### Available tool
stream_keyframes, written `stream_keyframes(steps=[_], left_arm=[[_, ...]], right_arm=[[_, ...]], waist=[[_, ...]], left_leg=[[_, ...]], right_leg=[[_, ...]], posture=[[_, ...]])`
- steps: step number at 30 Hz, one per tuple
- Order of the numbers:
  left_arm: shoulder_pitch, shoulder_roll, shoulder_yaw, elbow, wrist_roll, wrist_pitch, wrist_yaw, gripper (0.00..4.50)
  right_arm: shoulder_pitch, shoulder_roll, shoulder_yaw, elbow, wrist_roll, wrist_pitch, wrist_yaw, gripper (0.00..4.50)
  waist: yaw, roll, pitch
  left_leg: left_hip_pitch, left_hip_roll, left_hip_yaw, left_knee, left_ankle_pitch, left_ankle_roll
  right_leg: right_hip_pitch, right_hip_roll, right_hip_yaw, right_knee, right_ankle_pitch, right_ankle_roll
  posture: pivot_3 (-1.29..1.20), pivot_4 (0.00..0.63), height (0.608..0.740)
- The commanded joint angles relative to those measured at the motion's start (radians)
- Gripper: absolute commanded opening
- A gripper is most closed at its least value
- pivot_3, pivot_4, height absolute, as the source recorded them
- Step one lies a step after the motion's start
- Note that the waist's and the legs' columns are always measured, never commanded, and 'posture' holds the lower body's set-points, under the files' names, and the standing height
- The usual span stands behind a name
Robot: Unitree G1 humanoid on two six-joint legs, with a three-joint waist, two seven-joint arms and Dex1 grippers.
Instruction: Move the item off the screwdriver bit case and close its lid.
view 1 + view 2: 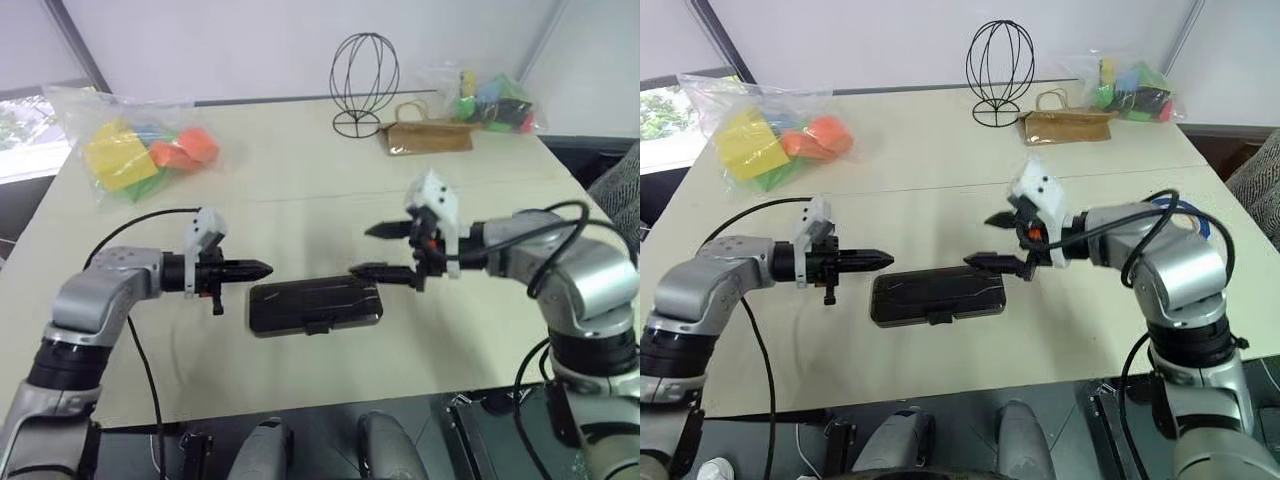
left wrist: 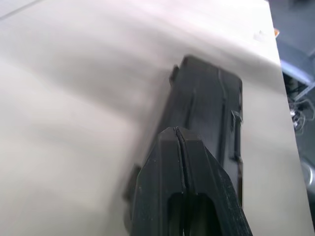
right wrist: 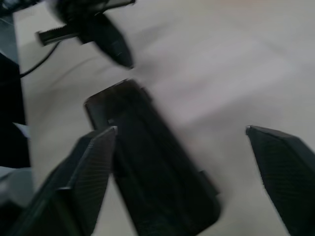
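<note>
we see the screwdriver bit case (image 1: 315, 305) lying flat on the pale table (image 1: 300, 180), near its front edge, with its lid (image 1: 938, 292) down over the tray and the small latch tab facing the robot. our left gripper (image 1: 262, 268) hovers just beside the case's left end, its two black fingers pressed together around nothing. our right gripper (image 1: 388, 251) hangs over the case's right end with its fingers spread apart, one above the other, grasping nothing. farther back stand a black wire sphere stand (image 1: 364, 83), a brown paper bag (image 1: 428, 135), and two clear bags of coloured blocks (image 1: 135, 145).
</note>
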State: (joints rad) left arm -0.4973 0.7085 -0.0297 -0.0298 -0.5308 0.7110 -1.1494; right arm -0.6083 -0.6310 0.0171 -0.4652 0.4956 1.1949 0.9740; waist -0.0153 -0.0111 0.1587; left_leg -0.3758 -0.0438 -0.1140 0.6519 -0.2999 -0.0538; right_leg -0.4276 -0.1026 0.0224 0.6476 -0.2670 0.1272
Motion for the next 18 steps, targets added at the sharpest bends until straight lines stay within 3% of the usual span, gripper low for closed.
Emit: stream_keyframes(steps=[1, 6, 13, 18], left_arm=[[-0.09, -0.039, -0.04, 0.081, 0.04, -0.041, 0.0, 0.0], [-0.193, -0.117, -0.121, 0.27, 0.14, -0.146, -0.021, 0.0], [-0.29, -0.216, -0.193, 0.491, 0.256, -0.295, -0.051, 0.0], [-0.301, -0.252, -0.215, 0.538, 0.295, -0.333, -0.087, 0.0]], right_arm=[[0.05, 0.021, 0.041, -0.042, 0.051, -0.014, -0.017, 2.55], [0.114, 0.001, 0.14, -0.091, 0.098, -0.046, 0.013, 0.03], [0.163, 0.019, 0.273, -0.083, 0.07, -0.081, -0.05, 0.03], [0.162, 0.102, 0.298, -0.074, 0.046, -0.032, -0.196, 0.03]], waist=[[0.0, 0.0, 0.0], [-0.002, 0.0, 0.0], [-0.004, -0.001, 0.0], [-0.004, -0.001, 0.0]], left_leg=[[0.0, 0.0, 0.0, 0.0, 0.0, 0.0], [0.0, 0.0, 0.0, 0.001, 0.001, -0.002], [-0.001, 0.0, 0.0, 0.002, 0.001, -0.002], [0.0, 0.0, -0.001, 0.002, 0.001, -0.002]], right_leg=[[0.0, 0.0, 0.0, 0.0, 0.0, 0.0], [0.0, 0.0, 0.0, 0.0, 0.0, 0.0], [0.0, 0.0, -0.001, 0.0, 0.0, 0.0], [0.0, 0.0, -0.001, 0.0, 0.0, 0.0]], posture=[[0.0, 0.15, 0.74], [0.0, 0.15, 0.74], [0.0, 0.15, 0.74], [0.0, 0.15, 0.74]])
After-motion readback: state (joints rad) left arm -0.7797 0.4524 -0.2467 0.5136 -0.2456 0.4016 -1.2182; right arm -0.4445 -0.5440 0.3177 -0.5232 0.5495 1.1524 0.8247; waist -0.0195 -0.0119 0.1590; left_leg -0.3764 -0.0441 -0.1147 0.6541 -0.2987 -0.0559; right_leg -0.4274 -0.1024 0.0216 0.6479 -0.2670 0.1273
